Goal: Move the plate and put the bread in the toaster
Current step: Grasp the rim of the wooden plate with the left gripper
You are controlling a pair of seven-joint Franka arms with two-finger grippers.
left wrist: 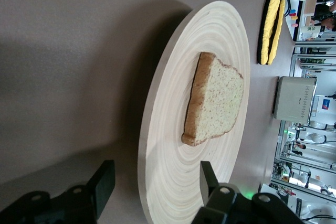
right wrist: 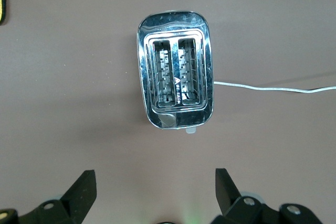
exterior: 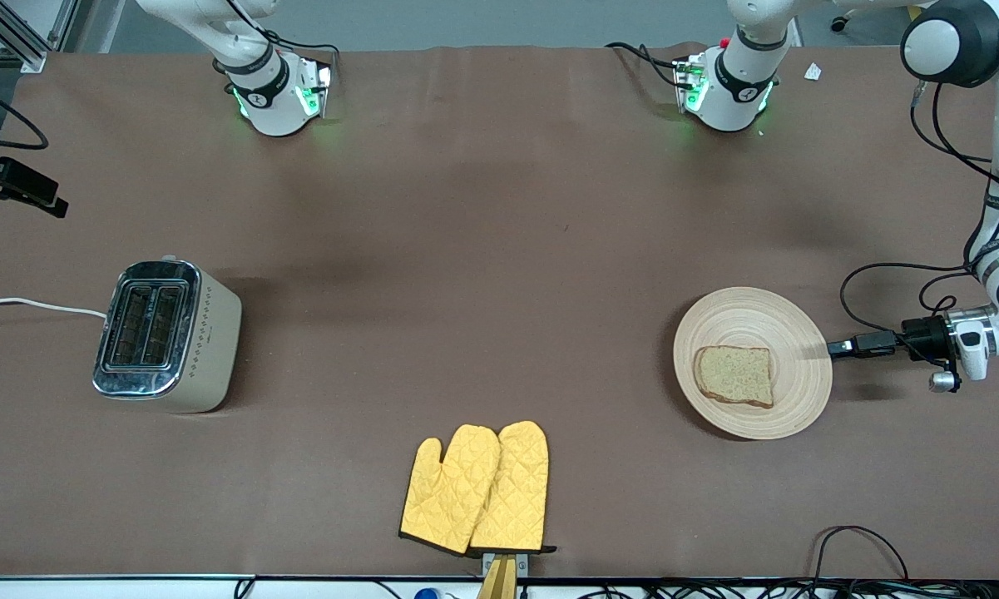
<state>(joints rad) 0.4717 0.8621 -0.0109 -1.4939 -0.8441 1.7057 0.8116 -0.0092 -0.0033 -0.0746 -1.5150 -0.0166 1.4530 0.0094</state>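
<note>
The plate (exterior: 753,320) lies toward the left arm's end of the table, with the bread (exterior: 734,374) flat on it. My left gripper (exterior: 833,348) is low at the plate's rim and open. In the left wrist view its fingers stand apart on either side of the rim, one over the plate (left wrist: 173,129) and one outside it, and the bread (left wrist: 215,100) lies ahead. The toaster (exterior: 166,333) stands toward the right arm's end with both slots empty. My right gripper (right wrist: 152,182) is open, empty and high over the table beside the toaster (right wrist: 176,80).
A pair of yellow oven mitts (exterior: 476,489) lies near the table's front edge in the middle. The toaster's white cord (exterior: 33,305) runs off the table's end. The two arm bases stand along the back edge. Cables lie near the left gripper.
</note>
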